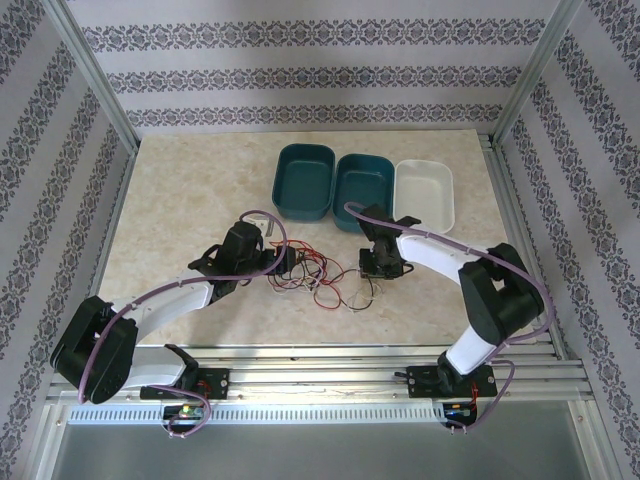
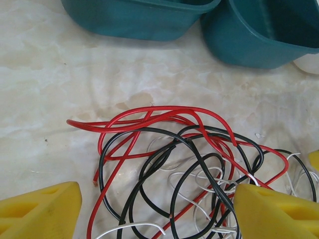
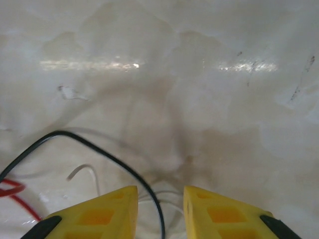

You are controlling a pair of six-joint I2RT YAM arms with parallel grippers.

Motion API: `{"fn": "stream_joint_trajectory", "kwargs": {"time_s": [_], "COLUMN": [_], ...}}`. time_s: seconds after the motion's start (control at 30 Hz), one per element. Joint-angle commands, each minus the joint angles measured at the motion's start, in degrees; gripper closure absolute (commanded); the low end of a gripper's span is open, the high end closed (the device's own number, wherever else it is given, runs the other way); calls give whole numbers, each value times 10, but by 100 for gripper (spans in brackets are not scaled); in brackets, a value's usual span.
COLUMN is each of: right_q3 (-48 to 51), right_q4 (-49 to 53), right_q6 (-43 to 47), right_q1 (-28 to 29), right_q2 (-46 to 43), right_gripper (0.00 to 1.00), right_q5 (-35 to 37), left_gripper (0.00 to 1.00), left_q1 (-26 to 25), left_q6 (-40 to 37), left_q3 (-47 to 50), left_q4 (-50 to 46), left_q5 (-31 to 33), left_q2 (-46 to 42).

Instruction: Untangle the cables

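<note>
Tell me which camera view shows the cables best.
The left wrist view: the cables lie close up, with red, black and white strands each traceable. The top view shows them as a small tangle. The right wrist view shows one black strand and bits of red and white.

White and black arms [image 1: 170,300], lilac cables [image 1: 262,212], yellow-fingered hands [image 3: 159,191]

The cables [image 1: 318,275] lie in one loose, flat tangle on the bench [image 1: 190,190], near its front middle. Red strands [image 2: 169,110] sweep in long arcs along one side of the tangle, black strands [image 2: 149,130] coil in overlapping loops among them, and thin white strands [image 2: 130,225] thread the middle, all crossing, none pulled straight
</note>
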State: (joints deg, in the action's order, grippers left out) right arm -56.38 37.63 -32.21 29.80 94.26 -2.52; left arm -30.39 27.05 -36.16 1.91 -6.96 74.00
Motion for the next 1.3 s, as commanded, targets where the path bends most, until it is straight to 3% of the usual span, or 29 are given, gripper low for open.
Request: {"fn": "stream_joint_trajectory", "kwargs": {"time_s": [0.0, 0.27, 0.47, 0.63, 0.87, 1.27], "right_q3": [-12, -17, -16, -22, -37, -60], "right_q4": [-12, -36, -39, -37, -10, 5], "right_q6": [21, 22, 22, 26, 25, 26], "right_q1": [-3, 8, 8, 12, 31, 90], "right_q2": [14, 44, 58, 54, 2, -143], "right_gripper": [69, 69, 69, 84, 99, 100], "right_q5": [-15, -38, -11, 0, 53, 162], "left_gripper": [20, 19, 19, 18, 18, 17], "left_q1": [-7, -7, -7, -7, -7, -8], "left_q6": [6, 13, 19, 24, 22, 8], "left_q3": [-6, -3, 3, 4, 10, -2], "left_q4": [-17, -13, -3, -10, 2, 20], "left_q5": [10, 10, 8, 12, 18, -8], "left_q2": [-1, 8, 11, 19, 37, 59]}}
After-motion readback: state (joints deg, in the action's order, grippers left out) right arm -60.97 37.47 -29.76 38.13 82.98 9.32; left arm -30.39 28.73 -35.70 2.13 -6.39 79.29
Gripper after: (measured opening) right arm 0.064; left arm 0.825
